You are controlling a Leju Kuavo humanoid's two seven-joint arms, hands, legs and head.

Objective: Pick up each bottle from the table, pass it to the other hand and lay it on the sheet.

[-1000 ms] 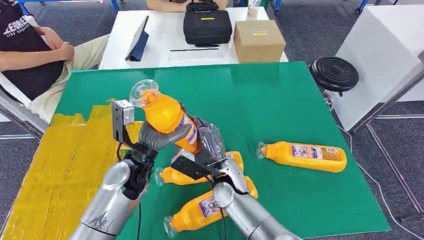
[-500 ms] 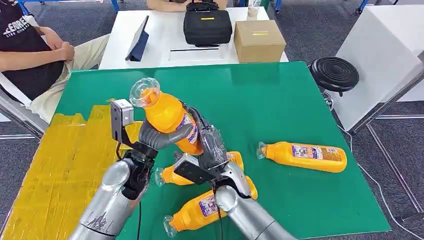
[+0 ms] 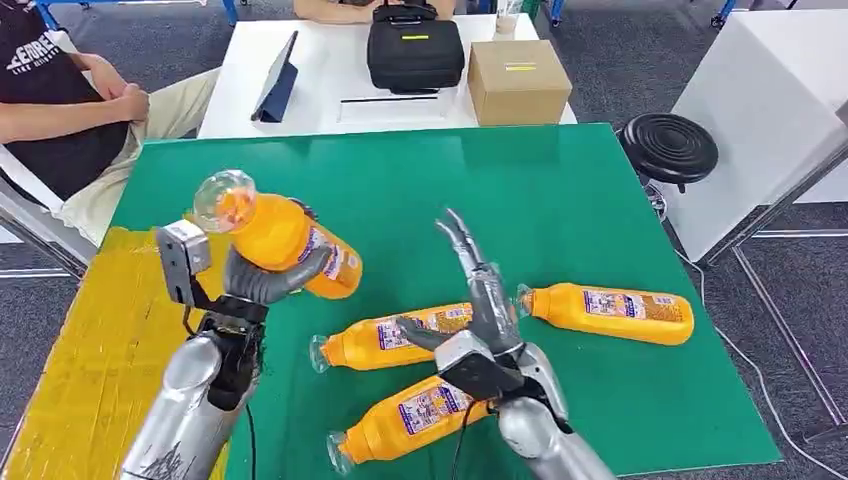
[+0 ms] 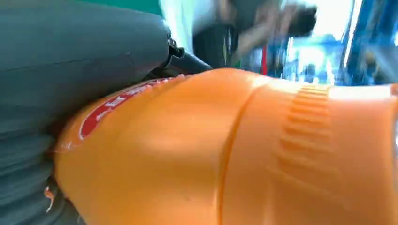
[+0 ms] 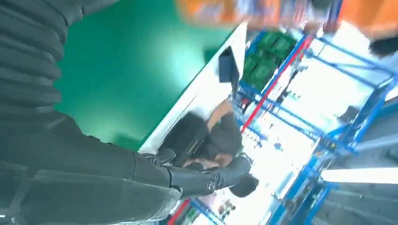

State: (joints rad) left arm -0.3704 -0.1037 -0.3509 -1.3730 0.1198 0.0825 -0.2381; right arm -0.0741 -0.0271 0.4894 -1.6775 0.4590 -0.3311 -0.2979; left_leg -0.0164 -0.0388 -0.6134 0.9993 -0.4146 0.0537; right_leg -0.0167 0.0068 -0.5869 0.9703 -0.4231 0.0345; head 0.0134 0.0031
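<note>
My left hand (image 3: 258, 280) grips an orange bottle (image 3: 283, 235) tilted in the air, its clear cap pointing up and left, above the seam between the yellow sheet (image 3: 95, 350) and the green table (image 3: 560, 190). The same bottle (image 4: 244, 150) looms large in the left wrist view, against the grey thumb. My right hand (image 3: 480, 300) is open with fingers stretched forward, holding nothing, above the lying bottles. Three more orange bottles lie on the table: one (image 3: 390, 338) in the middle, one (image 3: 405, 418) near the front edge, one (image 3: 608, 311) to the right.
A person (image 3: 60, 100) sits at the far left beside the table. Behind it a white table (image 3: 310, 110) carries a black bag (image 3: 414, 50), a cardboard box (image 3: 518, 82) and a tablet (image 3: 277, 79). A black stool (image 3: 668, 147) stands at the right.
My right hand let go of the bottle and pulled back to the right, fingers spread. My left hand carried the bottle left toward the yellow sheet.
</note>
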